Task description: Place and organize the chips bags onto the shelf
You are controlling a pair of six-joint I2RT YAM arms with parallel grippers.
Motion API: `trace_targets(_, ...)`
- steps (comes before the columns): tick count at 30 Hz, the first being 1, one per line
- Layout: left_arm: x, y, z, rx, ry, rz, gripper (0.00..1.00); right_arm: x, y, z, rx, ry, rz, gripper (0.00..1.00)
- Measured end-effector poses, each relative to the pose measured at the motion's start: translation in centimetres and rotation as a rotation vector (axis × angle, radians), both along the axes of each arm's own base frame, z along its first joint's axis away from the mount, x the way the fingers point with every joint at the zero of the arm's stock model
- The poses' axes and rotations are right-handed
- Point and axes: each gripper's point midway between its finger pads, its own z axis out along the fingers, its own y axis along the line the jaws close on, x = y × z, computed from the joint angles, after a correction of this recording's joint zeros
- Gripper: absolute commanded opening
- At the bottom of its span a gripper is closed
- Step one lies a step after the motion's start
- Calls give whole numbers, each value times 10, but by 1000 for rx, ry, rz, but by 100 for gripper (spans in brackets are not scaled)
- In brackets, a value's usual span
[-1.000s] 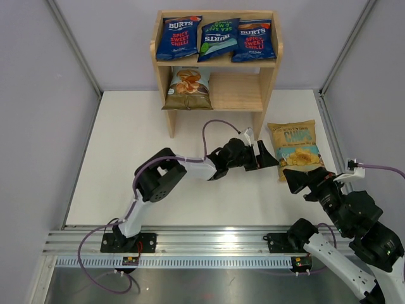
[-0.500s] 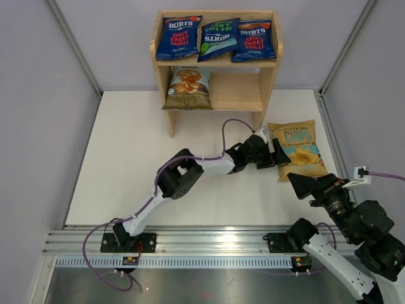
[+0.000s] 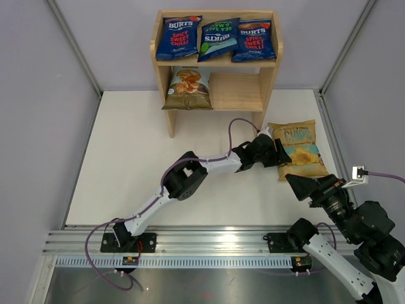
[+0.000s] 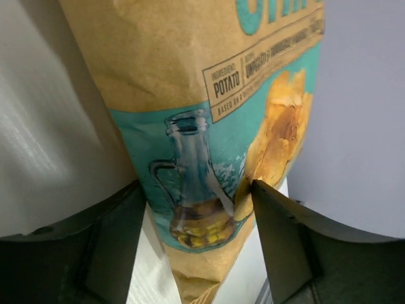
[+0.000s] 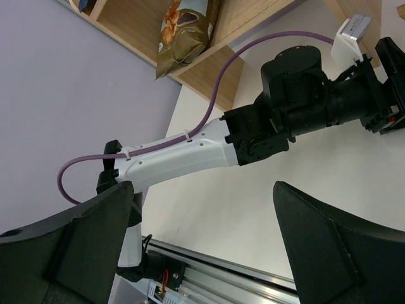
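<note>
The pale wooden two-tier shelf [image 3: 237, 94] stands at the far side of the white desk [image 3: 126, 164]. The free room on it is the right half of its lower tier, which looks like the sensible slot for the last bag. That bag, the yellow crinkly chips bag [image 3: 297, 149], lies flat on the desk just right of the shelf's right leg [image 3: 259, 120], well apart from the other four. The left hand [image 3: 278, 155] has one finger on each side of the bag's left edge. In the wrist view its fingers [image 4: 278, 240] stand partway apart at the bag's edge. Whether they pinch it yet cannot be told. A good grasp would close on the seam rather than the puffed middle. It would then lift clear of the desk before swinging left, so the bag does not drag or catch the leg. The right hand [image 3: 296, 185] hangs wide apart and empty just beside the bag's near corner, close enough to be brushed on the lift. On the top tier sit two dark-blue Burts bags with red labels [image 3: 178, 37] and, between them, a dark-blue Burts bag with green [image 3: 218, 38]. A tan-and-olive bag [image 3: 188, 87] leans at the lower tier's left end and should not be knocked. The left arm's purple cable [image 3: 243, 123] loops near the leg.
</note>
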Motion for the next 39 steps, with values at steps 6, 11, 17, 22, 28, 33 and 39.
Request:
trace_targets(6,4,-4,3,2,-25,-3,14,-1,2,2,11,-1,13,100)
trace_targets(11,-1,-5,6,-59,-82,-33,1,-2,3,2,13,0,19,99)
trace_targets(17,-29,28,12,-67,-152,-68,0,-2,3,2,14,-2,17,99)
trace_targets(22,-63,64,22,-55,-211,-125,0,0,3,4,14,-7,15,100)
trace_targets(28,-91,97,42,-68,-256,-180,0,5,6,6,8,-8,7,99)
trace_targets(33,-108,122,65,-89,-306,-206,0,11,7,7,-10,-9,-4,99)
trace_targets(39,-132,161,100,-114,-388,-224,0,15,5,7,-46,-17,-23,99)
